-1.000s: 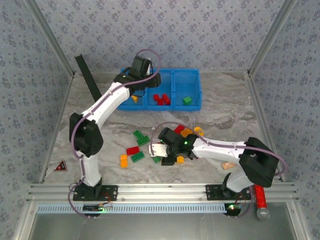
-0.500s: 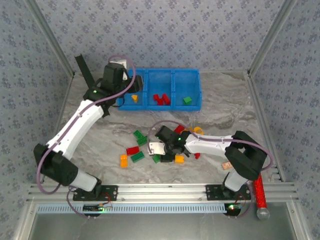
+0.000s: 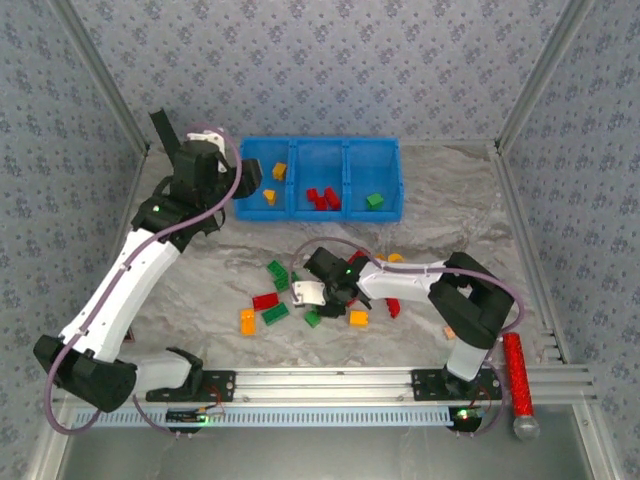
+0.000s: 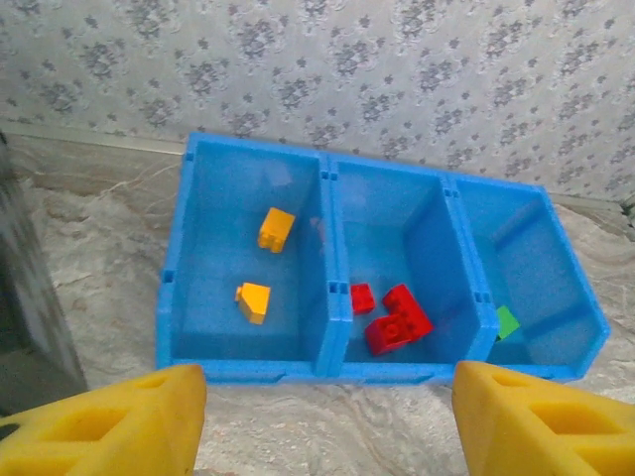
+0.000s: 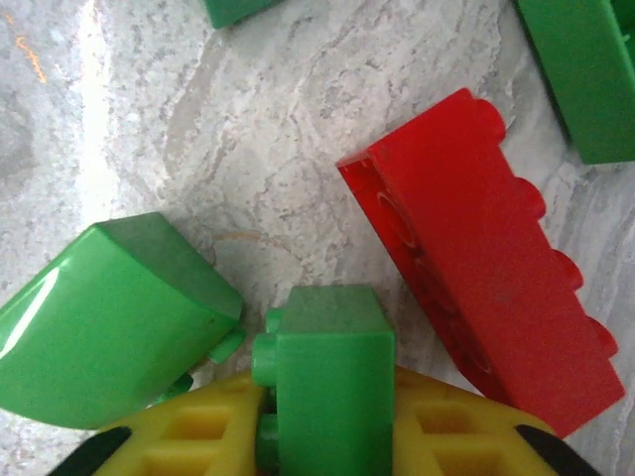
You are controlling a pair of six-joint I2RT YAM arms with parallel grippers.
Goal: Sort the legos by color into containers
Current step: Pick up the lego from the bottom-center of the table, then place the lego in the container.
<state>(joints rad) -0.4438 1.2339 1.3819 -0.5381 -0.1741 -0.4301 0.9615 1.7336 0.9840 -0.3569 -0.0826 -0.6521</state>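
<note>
Partly done: few legos (image 4: 276, 228) sorted by colour in blue bin (image 4: 327, 369), about ten loose on table (image 3: 450, 230). Left gripper (image 4: 322, 412) wide, empty, near bin; right gripper (image 5: 322, 451) clamped on green brick (image 5: 327, 347).

Red glittery cylinder (image 3: 517, 375) at the marbled table's (image 3: 460, 200) near right corner, patterned walls (image 3: 400, 60) around.
</note>
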